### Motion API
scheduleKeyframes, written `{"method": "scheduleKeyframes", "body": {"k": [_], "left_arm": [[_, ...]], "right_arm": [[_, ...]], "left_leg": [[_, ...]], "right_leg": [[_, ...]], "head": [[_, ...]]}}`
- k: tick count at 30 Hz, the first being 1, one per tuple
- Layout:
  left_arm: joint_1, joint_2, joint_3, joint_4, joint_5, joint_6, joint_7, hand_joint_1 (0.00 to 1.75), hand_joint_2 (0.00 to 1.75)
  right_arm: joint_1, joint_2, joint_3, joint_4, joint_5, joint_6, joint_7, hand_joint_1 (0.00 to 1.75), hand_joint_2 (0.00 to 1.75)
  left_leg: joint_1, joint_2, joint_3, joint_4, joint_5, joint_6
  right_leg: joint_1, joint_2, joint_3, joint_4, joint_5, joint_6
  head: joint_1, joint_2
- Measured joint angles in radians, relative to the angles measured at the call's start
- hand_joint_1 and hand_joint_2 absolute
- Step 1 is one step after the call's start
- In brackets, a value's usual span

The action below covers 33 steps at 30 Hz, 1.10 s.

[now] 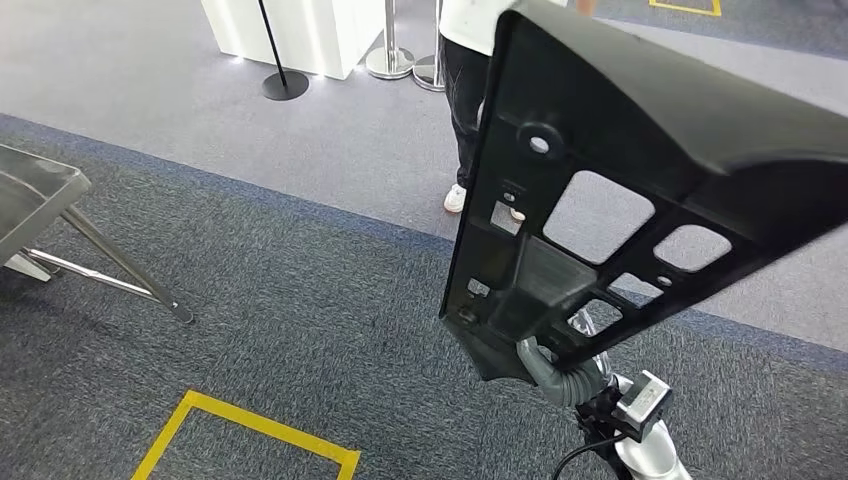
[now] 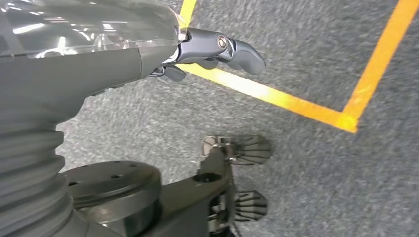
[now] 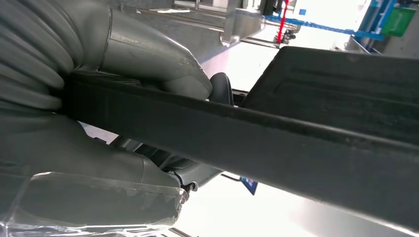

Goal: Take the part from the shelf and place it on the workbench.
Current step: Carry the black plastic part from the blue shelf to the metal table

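Note:
The part is a large black plastic panel (image 1: 620,170) with several cut-out windows, held up and tilted in front of me over the carpet. My right hand (image 1: 560,375) grips its lower edge from beneath. In the right wrist view the thick grey thumb (image 3: 153,54) and the palm clamp the panel's black rim (image 3: 257,143). My left hand (image 2: 217,49) hangs over the carpet with its dark fingers spread and nothing in them, near a yellow floor line (image 2: 276,96).
A metal table (image 1: 30,195) with slanted legs stands at the left edge. A person (image 1: 470,110) in dark trousers and white shoes stands behind the panel. A white plinth (image 1: 295,30) and stanchion bases (image 1: 285,85) are further back. A yellow floor marking (image 1: 250,425) lies near me.

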Motion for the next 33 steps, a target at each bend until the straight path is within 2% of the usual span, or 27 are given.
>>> {"method": "scheduleKeyframes", "body": {"k": [1, 2, 4, 5, 6, 7, 10, 11, 12, 14, 15, 16, 17, 18, 19, 21, 22, 24, 25, 26, 27, 28, 29, 30, 31, 32, 33], "left_arm": [[0.004, 0.000, 0.000, 0.000, 0.000, 0.000, 0.003, 0.00, 1.75], [0.007, 0.000, 0.001, 0.000, 0.000, 0.000, 0.006, 0.00, 1.75], [0.010, 0.000, 0.001, 0.000, 0.000, 0.002, 0.013, 0.00, 1.75], [0.010, 0.000, 0.001, 0.000, 0.000, 0.003, 0.017, 0.00, 1.75], [0.009, 0.000, 0.001, 0.000, 0.000, 0.003, 0.020, 0.00, 1.75], [0.009, 0.000, 0.001, 0.000, 0.000, 0.003, 0.023, 0.00, 1.75], [0.012, 0.002, 0.001, 0.000, 0.000, 0.003, 0.026, 0.00, 1.75], [0.012, 0.002, 0.002, 0.000, 0.000, 0.003, 0.026, 0.00, 1.75], [0.012, 0.003, 0.002, 0.000, 0.000, 0.002, 0.026, 0.00, 1.75], [0.013, 0.003, 0.002, 0.000, 0.000, 0.002, 0.026, 0.00, 1.75], [0.015, 0.003, 0.002, 0.000, -0.001, 0.002, 0.026, 0.00, 1.75], [0.017, 0.003, 0.002, 0.000, -0.002, 0.002, 0.026, 0.00, 1.75], [0.019, 0.003, 0.002, 0.000, -0.002, 0.001, 0.026, 0.00, 1.75], [0.020, 0.004, 0.002, 0.000, -0.002, 0.001, 0.026, 0.00, 1.75], [0.020, 0.005, 0.002, 0.000, 0.000, 0.000, 0.026, 0.00, 1.75], [0.017, 0.006, 0.003, 0.000, 0.004, -0.002, 0.025, 0.00, 1.75], [0.017, 0.006, 0.004, 0.000, 0.006, -0.003, 0.024, 0.00, 1.75], [0.019, 0.007, 0.007, 0.000, 0.011, -0.003, 0.023, 0.00, 1.75], [0.021, 0.007, 0.009, 0.000, 0.013, -0.003, 0.023, 0.00, 1.75], [0.021, 0.007, 0.010, 0.000, 0.013, -0.003, 0.022, 0.00, 1.75], [0.021, 0.008, 0.011, 0.000, 0.013, -0.003, 0.022, 0.00, 1.75], [0.020, 0.008, 0.012, 0.000, 0.013, -0.003, 0.022, 0.00, 1.75], [0.019, 0.008, 0.013, 0.000, 0.013, -0.003, 0.022, 0.00, 1.75], [0.020, 0.008, 0.014, 0.000, 0.013, -0.004, 0.022, 0.00, 1.75], [0.021, 0.008, 0.015, 0.000, 0.013, -0.004, 0.023, 0.00, 1.75], [0.022, 0.008, 0.015, 0.000, 0.013, -0.004, 0.023, 0.00, 1.75], [0.022, 0.008, 0.016, 0.000, 0.013, -0.005, 0.023, 0.00, 1.75]], "right_arm": [[0.000, 0.000, 0.000, 0.004, 0.001, 0.000, 0.000, 1.66, 1.75], [0.000, 0.000, 0.000, 0.007, 0.001, 0.000, 0.000, 1.66, 1.75], [-0.004, 0.000, 0.000, 0.012, 0.001, -0.001, -0.003, 1.66, 1.75], [-0.006, 0.000, 0.000, 0.014, 0.001, -0.002, -0.005, 1.66, 1.75], [-0.008, 0.001, -0.001, 0.016, 0.000, -0.004, -0.007, 1.66, 1.75], [-0.009, 0.001, -0.002, 0.018, 0.000, -0.005, -0.009, 1.66, 1.75], [-0.016, 0.002, -0.003, 0.024, -0.001, -0.008, -0.010, 1.66, 1.75], [-0.019, 0.002, -0.002, 0.025, -0.001, -0.007, -0.010, 1.66, 1.75], [-0.023, 0.002, -0.002, 0.026, -0.001, -0.007, -0.010, 1.66, 1.75], [-0.030, 0.001, -0.002, 0.032, -0.001, -0.008, -0.010, 1.66, 1.75], [-0.032, 0.001, -0.002, 0.036, -0.001, -0.010, -0.010, 1.66, 1.75], [-0.032, 0.001, -0.002, 0.040, -0.001, -0.011, -0.010, 1.66, 1.75], [-0.033, 0.001, -0.001, 0.042, -0.002, -0.013, -0.010, 1.66, 1.75], [-0.033, 0.001, -0.001, 0.043, -0.002, -0.014, -0.010, 1.66, 1.75], [-0.033, 0.001, -0.001, 0.043, -0.002, -0.014, -0.010, 1.66, 1.75], [-0.034, 0.001, 0.000, 0.043, -0.002, -0.014, -0.009, 1.66, 1.75], [-0.035, 0.001, 0.000, 0.043, -0.002, -0.014, -0.008, 1.66, 1.75], [-0.040, 0.001, 0.004, 0.044, -0.002, -0.013, -0.008, 1.66, 1.75], [-0.043, 0.001, 0.006, 0.045, -0.002, -0.013, -0.008, 1.66, 1.75], [-0.047, 0.002, 0.008, 0.046, -0.003, -0.013, -0.008, 1.66, 1.75], [-0.049, 0.002, 0.010, 0.047, -0.003, -0.013, -0.007, 1.66, 1.75], [-0.049, 0.002, 0.011, 0.049, -0.003, -0.013, -0.007, 1.66, 1.75], [-0.049, 0.002, 0.012, 0.052, -0.003, -0.013, -0.007, 1.66, 1.75], [-0.048, 0.002, 0.013, 0.055, -0.003, -0.013, -0.007, 1.66, 1.75], [-0.048, 0.002, 0.014, 0.059, -0.003, -0.013, -0.007, 1.66, 1.75], [-0.048, 0.002, 0.014, 0.062, -0.003, -0.013, -0.006, 1.66, 1.75], [-0.048, 0.002, 0.015, 0.064, -0.003, -0.013, -0.006, 1.66, 1.75]], "left_leg": [[0.000, -0.002, 0.001, 0.000, -0.001, -0.001], [-0.001, -0.006, 0.002, 0.003, -0.002, -0.002], [-0.002, -0.020, -0.001, 0.017, -0.011, -0.008], [-0.003, -0.028, -0.005, 0.026, -0.016, -0.012], [-0.004, -0.034, -0.011, 0.035, -0.022, -0.018], [-0.004, -0.037, -0.015, 0.041, -0.026, -0.022], [-0.004, -0.038, -0.025, 0.062, -0.043, -0.036], [-0.003, -0.030, -0.043, 0.103, -0.069, -0.042], [-0.001, -0.020, -0.076, 0.175, -0.108, -0.048], [0.004, -0.008, -0.170, 0.370, -0.197, -0.059], [0.006, -0.006, -0.205, 0.440, -0.220, -0.062], [0.007, -0.004, -0.219, 0.465, -0.219, -0.064], [0.008, -0.001, -0.208, 0.440, -0.197, -0.064], [0.008, 0.007, -0.174, 0.370, -0.159, -0.061], [0.006, 0.028, -0.128, 0.280, -0.120, -0.057], [0.000, 0.058, -0.068, 0.160, -0.078, -0.041], [-0.004, 0.064, -0.062, 0.144, -0.077, -0.032], [-0.005, 0.042, -0.069, 0.153, -0.081, -0.019], [-0.003, 0.032, -0.069, 0.153, -0.080, -0.013], [0.000, 0.021, -0.069, 0.153, -0.077, -0.007], [0.002, 0.012, -0.068, 0.151, -0.073, -0.002], [0.001, 0.002, -0.071, 0.153, -0.072, 0.001], [-0.001, -0.009, -0.075, 0.156, -0.073, 0.004], [-0.004, -0.021, -0.079, 0.161, -0.074, 0.006], [-0.006, -0.034, -0.082, 0.169, -0.078, 0.007], [-0.008, -0.048, -0.086, 0.180, -0.083, 0.008], [-0.009, -0.062, -0.089, 0.193, -0.090, 0.007]], "right_leg": [[0.000, 0.000, -0.006, 0.006, 0.011, 0.001], [-0.001, 0.000, 0.014, -0.040, 0.044, -0.001], [-0.001, 0.018, 0.101, -0.221, 0.127, -0.007], [0.000, 0.027, 0.137, -0.294, 0.154, -0.011], [0.003, 0.035, 0.159, -0.336, 0.165, -0.016], [0.006, 0.035, 0.165, -0.346, 0.163, -0.020], [0.004, 0.011, 0.163, -0.338, 0.162, -0.034], [0.001, 0.002, 0.164, -0.339, 0.162, -0.039], [-0.001, -0.008, 0.164, -0.340, 0.162, -0.043], [0.000, -0.025, 0.163, -0.338, 0.159, -0.048], [0.001, -0.034, 0.163, -0.335, 0.157, -0.048], [0.002, -0.043, 0.162, -0.328, 0.152, -0.048], [0.003, -0.052, 0.160, -0.319, 0.146, -0.046], [0.003, -0.061, 0.159, -0.307, 0.137, -0.044], [0.004, -0.070, 0.159, -0.294, 0.128, -0.041], [0.008, -0.084, 0.157, -0.269, 0.110, -0.031], [0.011, -0.091, 0.156, -0.261, 0.103, -0.025], [0.012, -0.107, 0.156, -0.254, 0.095, -0.013], [0.010, -0.100, 0.154, -0.245, 0.086, -0.008], [0.008, -0.083, 0.144, -0.218, 0.065, -0.004], [0.005, -0.057, 0.120, -0.164, 0.032, -0.001], [0.003, -0.028, 0.081, -0.079, -0.010, 0.000], [0.003, -0.011, 0.035, 0.014, -0.051, 0.001], [0.003, -0.003, -0.007, 0.092, -0.076, 0.001], [0.003, 0.000, -0.033, 0.133, -0.079, 0.000], [0.003, 0.002, -0.035, 0.124, -0.057, -0.002], [0.003, 0.008, -0.016, 0.070, -0.016, -0.006]], "head": [[0.000, 0.000], [0.000, 0.000], [0.000, 0.000], [0.000, 0.000], [0.000, 0.000], [0.000, 0.000], [0.000, 0.000], [0.000, 0.000], [0.000, 0.000], [0.000, 0.000], [0.000, 0.000], [0.000, 0.000], [0.000, 0.000], [0.000, 0.000], [0.000, 0.000], [0.000, 0.000], [0.000, 0.000], [0.000, 0.000], [0.000, 0.000], [0.000, 0.000], [0.000, 0.000], [0.000, 0.000], [0.000, 0.000], [0.000, 0.000], [0.000, 0.000], [0.000, 0.000], [0.000, 0.000]]}}
